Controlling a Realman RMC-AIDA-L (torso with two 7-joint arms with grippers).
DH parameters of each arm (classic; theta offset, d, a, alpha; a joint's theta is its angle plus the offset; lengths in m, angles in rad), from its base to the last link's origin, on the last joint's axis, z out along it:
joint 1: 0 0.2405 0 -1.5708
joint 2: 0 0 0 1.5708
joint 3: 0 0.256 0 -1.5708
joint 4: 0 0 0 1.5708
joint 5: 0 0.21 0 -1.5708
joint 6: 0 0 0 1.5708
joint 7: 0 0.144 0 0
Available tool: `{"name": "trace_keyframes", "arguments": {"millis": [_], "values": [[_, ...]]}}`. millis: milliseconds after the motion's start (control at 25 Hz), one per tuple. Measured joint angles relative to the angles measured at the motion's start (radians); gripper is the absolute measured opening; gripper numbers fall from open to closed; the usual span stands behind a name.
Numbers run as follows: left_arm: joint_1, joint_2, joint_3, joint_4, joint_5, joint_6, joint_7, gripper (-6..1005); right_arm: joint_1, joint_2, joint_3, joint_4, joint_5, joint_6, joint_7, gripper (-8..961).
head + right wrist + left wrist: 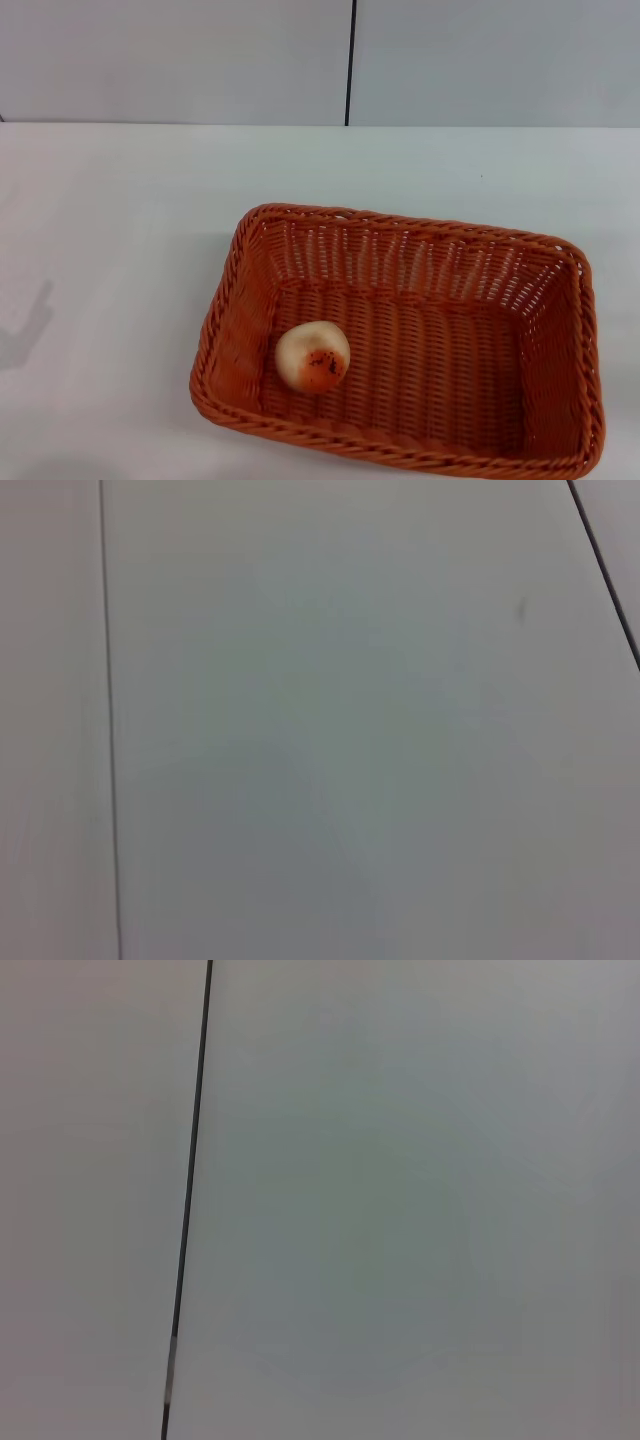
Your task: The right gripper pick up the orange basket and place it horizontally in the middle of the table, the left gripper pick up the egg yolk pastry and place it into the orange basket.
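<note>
From the head view, the white table [120, 260] fills most of the scene, a plain flat top meeting a pale wall [170, 60] at the far edge, with a thin dark seam [349, 60] running straight up the wall. The orange basket [240, 300] lies flat on the table toward the near right, its long side running across the view. The egg yolk pastry [312, 356] sits inside it on the woven floor, near the left wall, speckled orange patch facing the camera. A faint shadow [28, 335] falls on the table at the far left. Neither gripper appears, so how the jaws stand cannot be told. The left wrist view shows only a pale panel [400, 1200] crossed by a dark line [190, 1200]. The right wrist view likewise shows a pale surface [350, 730] with thin lines [108, 720].
</note>
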Motion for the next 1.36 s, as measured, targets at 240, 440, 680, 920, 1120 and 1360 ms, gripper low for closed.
{"name": "trace_keyframes", "arguments": {"millis": [240,440,680,920,1120,1360], "values": [[0.013,-0.001,-0.009,-0.020,0.000,-0.011,0.026,791,0.005,0.003,0.000,0.013,0.000,0.004,-0.005,584],[0.013,-0.001,-0.010,-0.020,0.000,-0.012,0.026,791,0.007,0.004,-0.001,0.015,0.001,0.004,-0.013,613],[0.013,-0.002,-0.013,-0.021,0.000,-0.012,0.026,791,0.011,0.004,0.000,0.021,0.002,0.008,-0.017,637],[0.011,-0.002,-0.018,-0.022,0.000,-0.007,0.026,791,0.012,0.004,0.001,0.022,0.002,0.013,-0.017,637],[0.015,-0.002,-0.049,-0.043,0.000,-0.007,0.032,791,0.013,0.005,0.001,0.021,0.003,0.017,-0.018,637],[0.016,-0.002,-0.052,-0.046,0.000,-0.012,0.034,791,0.015,0.005,0.001,0.021,0.003,0.026,-0.018,637]]}}
